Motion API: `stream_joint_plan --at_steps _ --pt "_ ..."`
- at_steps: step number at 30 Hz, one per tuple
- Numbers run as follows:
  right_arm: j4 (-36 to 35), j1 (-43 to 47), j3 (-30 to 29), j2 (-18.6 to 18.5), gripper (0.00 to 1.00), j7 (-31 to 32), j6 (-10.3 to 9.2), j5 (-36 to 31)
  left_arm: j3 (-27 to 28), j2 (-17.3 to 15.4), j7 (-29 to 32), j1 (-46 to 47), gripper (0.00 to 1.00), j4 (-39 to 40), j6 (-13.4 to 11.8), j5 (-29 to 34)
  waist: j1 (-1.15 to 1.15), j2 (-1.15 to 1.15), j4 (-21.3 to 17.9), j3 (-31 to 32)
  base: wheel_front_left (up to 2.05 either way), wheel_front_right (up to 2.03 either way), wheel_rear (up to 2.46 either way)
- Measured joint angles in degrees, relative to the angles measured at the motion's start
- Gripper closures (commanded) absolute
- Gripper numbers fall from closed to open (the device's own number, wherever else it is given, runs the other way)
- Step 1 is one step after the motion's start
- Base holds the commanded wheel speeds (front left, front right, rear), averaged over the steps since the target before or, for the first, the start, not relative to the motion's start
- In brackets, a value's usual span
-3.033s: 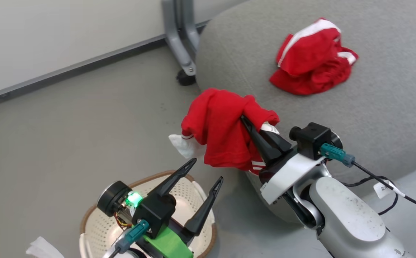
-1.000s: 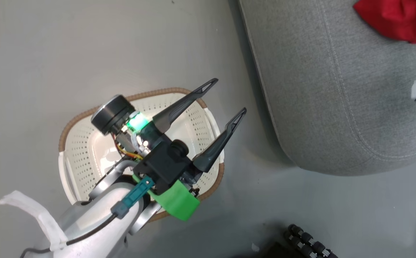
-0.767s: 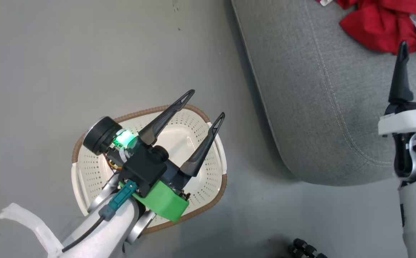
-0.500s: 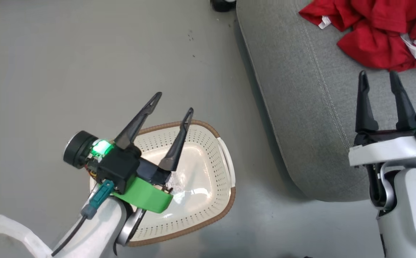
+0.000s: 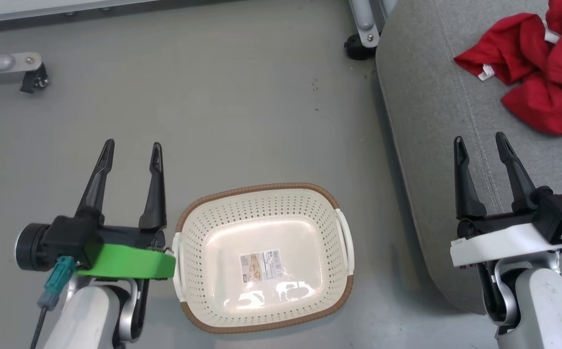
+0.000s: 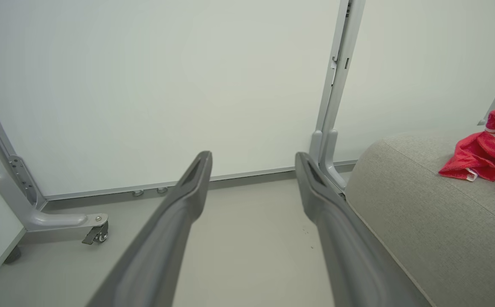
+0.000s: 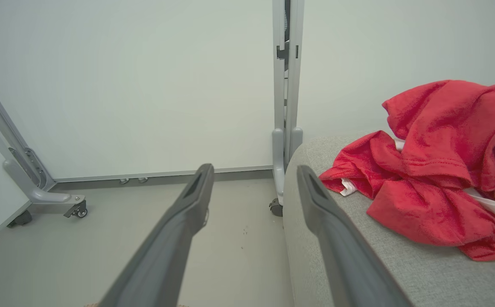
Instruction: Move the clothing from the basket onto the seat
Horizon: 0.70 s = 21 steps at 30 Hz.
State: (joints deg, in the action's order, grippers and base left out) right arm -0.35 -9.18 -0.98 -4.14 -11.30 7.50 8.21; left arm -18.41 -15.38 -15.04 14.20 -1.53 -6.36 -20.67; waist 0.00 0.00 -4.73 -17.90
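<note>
Basket [image 5: 198, 228] stands on floor [image 5: 223, 97], near centre. Label [image 5: 260, 265] lies inside basket. Left end effector [image 5: 132, 143] just left of basket. Seat [image 5: 436, 121] to basket's right, apart from it. Right end effector [image 5: 478, 137] over seat's near left edge. Clothing [image 5: 542, 97] heaped on seat, beyond right end effector.

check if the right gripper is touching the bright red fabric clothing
Apart. Head view shows bare grey woven seat between the right gripper and the red fabric clothing.
</note>
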Motion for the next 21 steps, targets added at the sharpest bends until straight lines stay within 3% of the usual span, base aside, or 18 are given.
stream_joint_plan --at_steps 9,21 --pt "-3.2 4.8 -0.3 0.8 0.0 2.7 0.0 -2.0 9.0 4.0 0.0 -8.2 0.0 -0.6 2.1 2.4 0.0 0.0 3.5 4.2 0.0 0.0 0.0" --pt "-4.8 10.6 0.9 1.2 0.0 5.1 0.0 -2.3 12.5 7.3 0.0 -16.0 0.0 -2.5 5.2 6.0 0.0 0.0 3.9 10.9 0.0 0.0 0.0"
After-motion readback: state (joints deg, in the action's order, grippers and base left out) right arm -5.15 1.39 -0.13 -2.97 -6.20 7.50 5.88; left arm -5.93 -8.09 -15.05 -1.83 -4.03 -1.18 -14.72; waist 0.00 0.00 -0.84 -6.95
